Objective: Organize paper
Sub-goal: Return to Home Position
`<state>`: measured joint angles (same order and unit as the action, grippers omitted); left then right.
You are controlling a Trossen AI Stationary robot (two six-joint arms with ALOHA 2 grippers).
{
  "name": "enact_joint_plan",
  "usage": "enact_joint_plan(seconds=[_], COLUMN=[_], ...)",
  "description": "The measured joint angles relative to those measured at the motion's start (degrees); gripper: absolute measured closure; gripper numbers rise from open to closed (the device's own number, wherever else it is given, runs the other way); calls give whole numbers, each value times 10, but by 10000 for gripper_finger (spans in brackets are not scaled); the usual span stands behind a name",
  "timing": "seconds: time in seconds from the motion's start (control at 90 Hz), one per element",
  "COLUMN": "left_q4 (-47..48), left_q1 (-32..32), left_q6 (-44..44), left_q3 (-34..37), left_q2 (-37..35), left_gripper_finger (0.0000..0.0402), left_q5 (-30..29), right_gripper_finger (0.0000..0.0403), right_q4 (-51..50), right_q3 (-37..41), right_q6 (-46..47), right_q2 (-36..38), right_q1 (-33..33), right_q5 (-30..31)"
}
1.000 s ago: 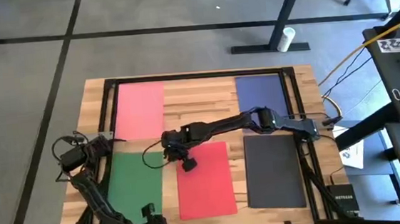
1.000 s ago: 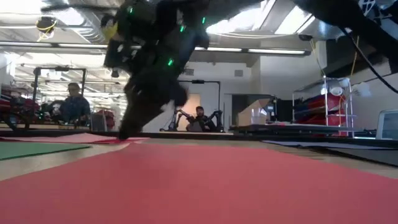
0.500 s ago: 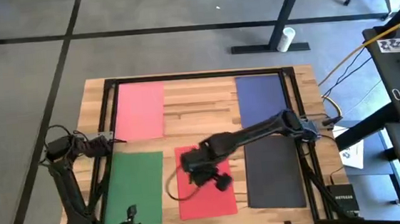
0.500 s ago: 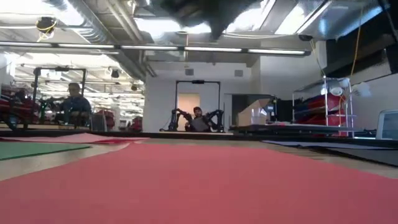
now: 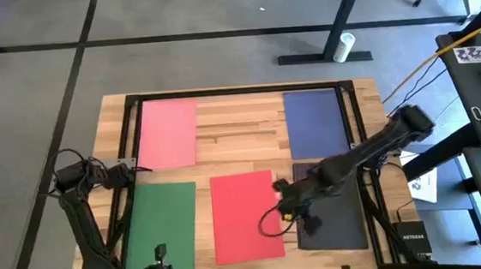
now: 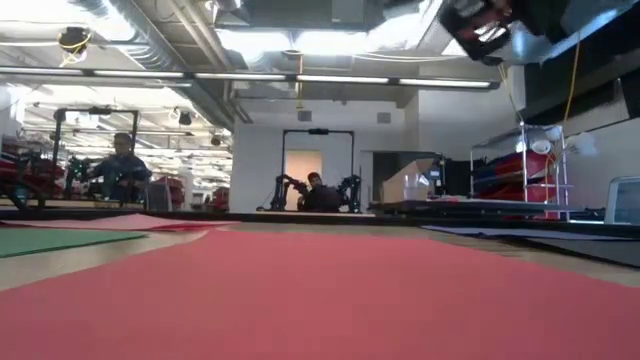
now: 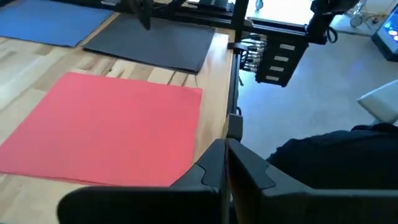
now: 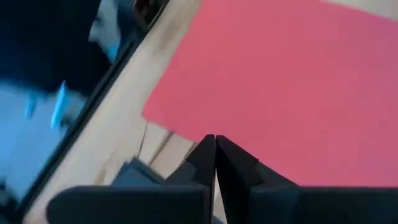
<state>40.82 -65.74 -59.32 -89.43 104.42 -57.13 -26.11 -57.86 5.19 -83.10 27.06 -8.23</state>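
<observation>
The right gripper (image 5: 308,222) has been drawn back from the middle to the lower right of the frame, its fingers together and empty. The paper (image 5: 245,216) is left in five tidy piles, so the sorting seems finished. The left gripper (image 7: 225,149), also closed, is parked lower left.

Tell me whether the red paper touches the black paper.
No: in the high view a strip of bare table separates the red paper from the black paper.
</observation>
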Motion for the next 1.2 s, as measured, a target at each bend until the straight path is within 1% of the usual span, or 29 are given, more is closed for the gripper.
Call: enact_joint_plan(seconds=[0.144, 0.267, 0.378, 0.456, 0.589, 0.711, 0.789, 0.833, 0.889, 0.933, 0.989, 1.122, 1.2], left_q4=[-10, -80, -158, -191, -205, -222, -270, -303, -345, -370, -380, -401, -412], left_q1=[27, 59, 92, 115, 158, 194, 218, 233, 252, 265, 280, 305, 310], left_q6=[50, 149, 258, 317, 376, 435, 485, 508, 523, 526, 525, 506, 500], left_q3=[1, 1, 1, 1, 1, 1, 8, 14, 27, 43, 60, 102, 129], left_q2=[-2, -11, -18, -21, -21, -21, -21, -21, -21, -22, -22, -22, -30], left_gripper_finger=[402, 402, 402, 402, 402, 402, 402, 402, 402, 402, 402, 402, 402], left_q5=[30, 81, 167, 223, 316, 369, 423, 467, 518, 547, 561, 563, 562], right_gripper_finger=[403, 403, 403, 403, 403, 403, 403, 403, 403, 403, 403, 403, 403], right_q4=[59, 66, 69, 66, 66, 66, 66, 68, 67, 67, 68, 69, 104], right_q3=[65, 82, 85, 86, 86, 86, 86, 86, 86, 86, 86, 86, 106], right_q6=[40, 54, 62, 67, 80, 95, 97, 97, 98, 100, 103, 110, 111], right_q2=[77, 119, 152, 172, 195, 207, 212, 213, 212, 212, 212, 212, 218], right_q1=[25, 48, 69, 84, 111, 135, 150, 158, 167, 174, 182, 195, 199], right_q5=[62, 108, 137, 152, 178, 198, 214, 226, 238, 244, 251, 253, 251])
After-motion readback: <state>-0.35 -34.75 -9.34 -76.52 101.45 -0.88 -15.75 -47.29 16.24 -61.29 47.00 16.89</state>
